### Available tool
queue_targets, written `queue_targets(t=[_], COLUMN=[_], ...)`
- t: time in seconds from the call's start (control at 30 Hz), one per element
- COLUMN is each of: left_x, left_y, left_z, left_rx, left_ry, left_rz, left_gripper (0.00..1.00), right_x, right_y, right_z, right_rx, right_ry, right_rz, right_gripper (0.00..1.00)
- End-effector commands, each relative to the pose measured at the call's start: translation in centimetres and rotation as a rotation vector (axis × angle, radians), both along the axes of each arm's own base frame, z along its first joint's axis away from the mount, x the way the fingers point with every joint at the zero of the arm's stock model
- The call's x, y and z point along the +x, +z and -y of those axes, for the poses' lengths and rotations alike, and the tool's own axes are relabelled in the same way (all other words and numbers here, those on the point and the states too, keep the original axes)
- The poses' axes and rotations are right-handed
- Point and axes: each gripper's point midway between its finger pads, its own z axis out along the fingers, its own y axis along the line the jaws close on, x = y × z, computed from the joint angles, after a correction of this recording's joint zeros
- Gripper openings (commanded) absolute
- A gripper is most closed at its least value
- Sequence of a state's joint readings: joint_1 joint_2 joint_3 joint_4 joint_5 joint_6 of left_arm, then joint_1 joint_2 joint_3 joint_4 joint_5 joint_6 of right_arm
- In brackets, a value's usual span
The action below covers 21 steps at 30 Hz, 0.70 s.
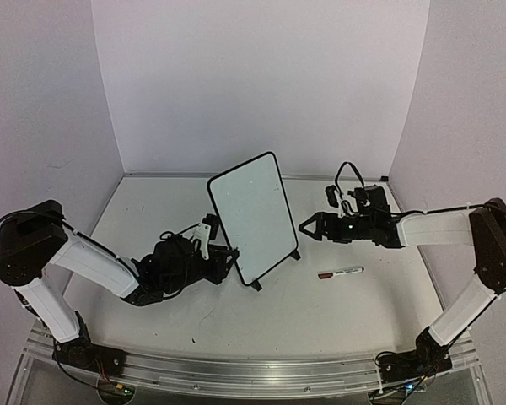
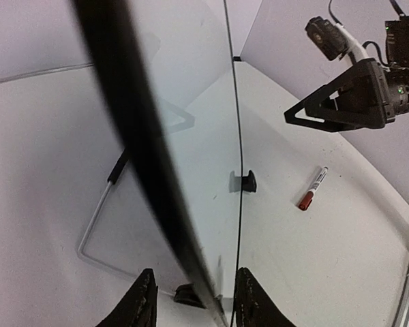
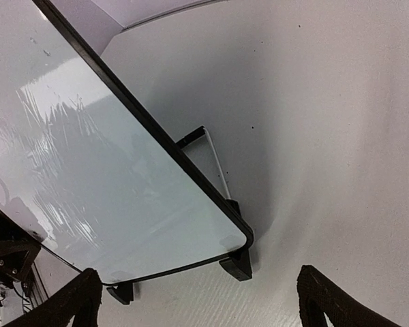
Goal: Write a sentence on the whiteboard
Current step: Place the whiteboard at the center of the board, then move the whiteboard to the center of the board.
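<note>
**Arm pose.** The left arm (image 1: pixel 93 266) rises from its base at 7 o'clock on the desk (image 1: pixel 363 325) to an elbow at the far left. Its forearm then runs low across the surface toward the centre. The left gripper (image 1: pixel 228 256) sits at the lower left corner of the whiteboard (image 1: pixel 251 211), at 7 o'clock from the board's centre. In the left wrist view its fingers (image 2: pixel 146 303) straddle the black frame edge with a slim gap on each side. The gripper is released and does not clamp the frame.

The right arm (image 1: pixel 430 228) rises from its base at 5 o'clock to a raised elbow at the far right. Its forearm runs level toward the centre. The right gripper (image 1: pixel 308 228) hovers at 3 o'clock from the board, near its right edge but apart from it. Its jaws are spread wide and hold nothing.

**Task item.** The whiteboard stands in portrait position at the centre of the desk, leaning slightly back. It rests on two black feet (image 3: pixel 237 264), with a wire prop (image 3: pixel 215 160) behind. Its face is glossy white and carries reflections.

**Surface and room.** A marker pen (image 1: pixel 340 272) lies flat at 4 o'clock from the board, its red end toward the board, touching neither gripper. The desk is matte white. Plain pale walls (image 1: pixel 261 76) enclose it on three sides. An aluminium rail (image 1: pixel 253 371) along the near edge carries both bases.
</note>
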<state>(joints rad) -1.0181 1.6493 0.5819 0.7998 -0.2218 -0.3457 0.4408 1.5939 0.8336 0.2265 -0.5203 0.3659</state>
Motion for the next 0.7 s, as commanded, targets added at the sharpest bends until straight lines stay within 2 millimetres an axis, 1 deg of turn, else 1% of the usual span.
queue_targets(t=[0.0, 0.2, 0.33, 0.53, 0.6, 0.67], left_x=[0.0, -0.4, -0.8, -1.8, -2.2, -2.6], left_y=[-0.8, -0.7, -0.3, 1.1, 1.7, 2.0], left_z=[-1.3, -1.6, -2.2, -3.1, -3.3, -3.9], left_rx=[0.045, 0.039, 0.032, 0.042, 0.041, 0.051], left_ry=[0.037, 0.035, 0.034, 0.010, -0.004, 0.000], left_rz=[-0.026, -0.040, -0.047, -0.056, -0.059, -0.071], left_gripper=[0.41, 0.52, 0.59, 0.70, 0.72, 0.72], right_x=[-0.4, -0.8, -1.0, -1.1, -1.1, -1.0], right_y=[0.5, -0.8, -1.7, -3.2, -3.7, -4.1], right_z=[0.4, 0.1, -0.5, -1.3, -1.6, -1.8], right_rx=[-0.020, -0.031, -0.030, -0.018, -0.014, -0.010], right_ry=[0.016, 0.044, 0.067, 0.091, 0.097, 0.099], right_rz=[0.041, 0.019, 0.004, -0.021, -0.029, -0.034], right_gripper=[0.94, 0.89, 0.83, 0.77, 0.74, 0.71])
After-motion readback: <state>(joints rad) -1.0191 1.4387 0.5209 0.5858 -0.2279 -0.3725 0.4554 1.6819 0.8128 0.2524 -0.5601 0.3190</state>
